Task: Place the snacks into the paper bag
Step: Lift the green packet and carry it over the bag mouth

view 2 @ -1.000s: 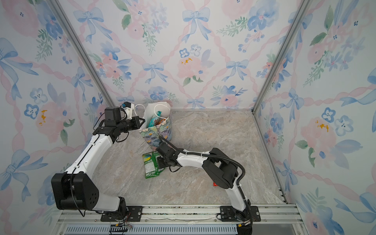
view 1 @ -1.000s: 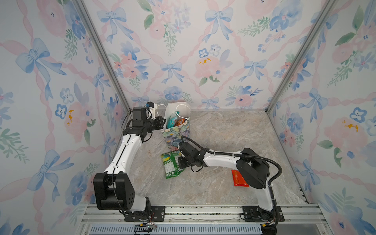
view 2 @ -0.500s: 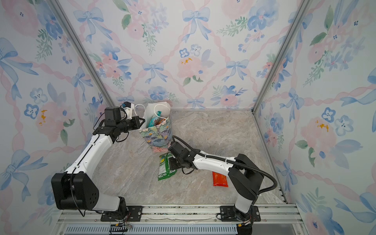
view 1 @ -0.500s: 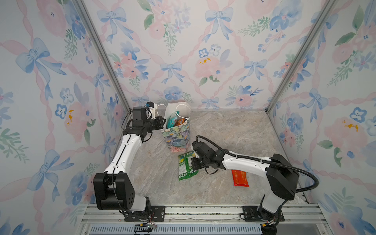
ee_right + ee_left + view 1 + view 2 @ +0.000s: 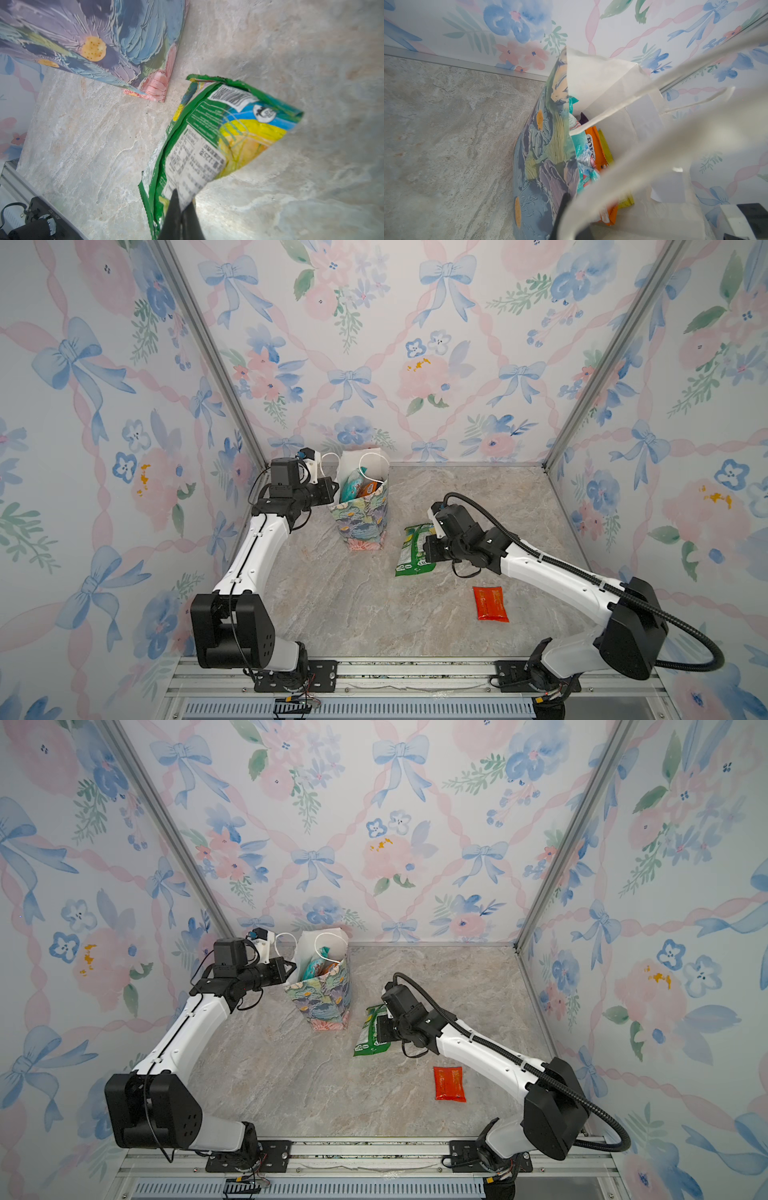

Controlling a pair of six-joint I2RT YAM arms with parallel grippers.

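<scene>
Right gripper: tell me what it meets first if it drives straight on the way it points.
The right gripper, shut on the green pouch, points toward the paper bag. Its pouch would likely brush the bag's lower corner first; depth is unclear, so it may just miss.

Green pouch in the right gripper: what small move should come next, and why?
Probably raise the green pouch and carry it over the open top of the paper bag. The right gripper is shut on one end of the pouch, which hangs low beside the bag's base, and the left gripper grips the bag's rim, so the mouth looks ready.
</scene>
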